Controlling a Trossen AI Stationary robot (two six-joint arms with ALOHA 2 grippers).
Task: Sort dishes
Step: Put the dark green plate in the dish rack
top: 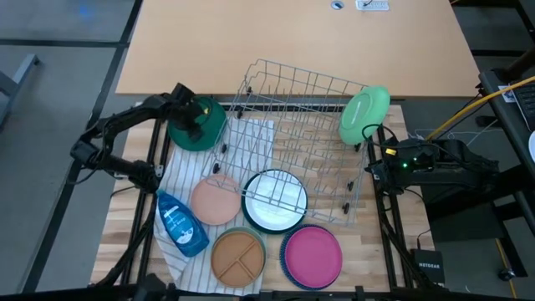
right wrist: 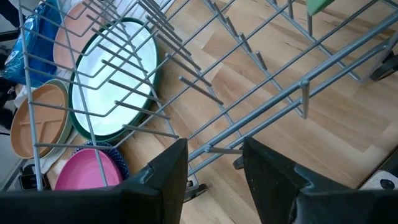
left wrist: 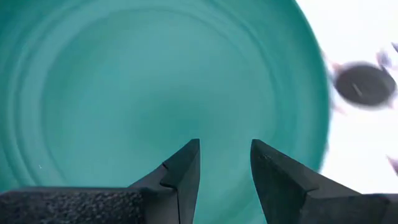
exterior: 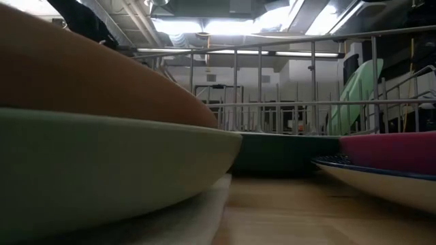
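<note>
Between the left gripper's [left wrist: 225, 165] narrowly parted jaws there seems to be nothing; it hovers over the dark green plate [top: 199, 125] near the table's left edge, beside the wire rack's [top: 292, 146] far-left corner. Whether it is touching that plate cannot be told. By the right edge the right gripper [right wrist: 214, 165] waits with jaws equally narrow and empty, just outside the rack's wires.

As a judgement, sorting has barely begun: only the light green plate [top: 364, 114] stands on edge at the rack's far-right corner. Left flat along the near edge are the peach plate [top: 216, 201], the white plate [top: 275, 201] partly under the rack, the tan divided plate [top: 237, 257] and the magenta plate [top: 312, 255]. A blue soap bottle [top: 180, 223] lies on the striped cloth [top: 180, 184].
</note>
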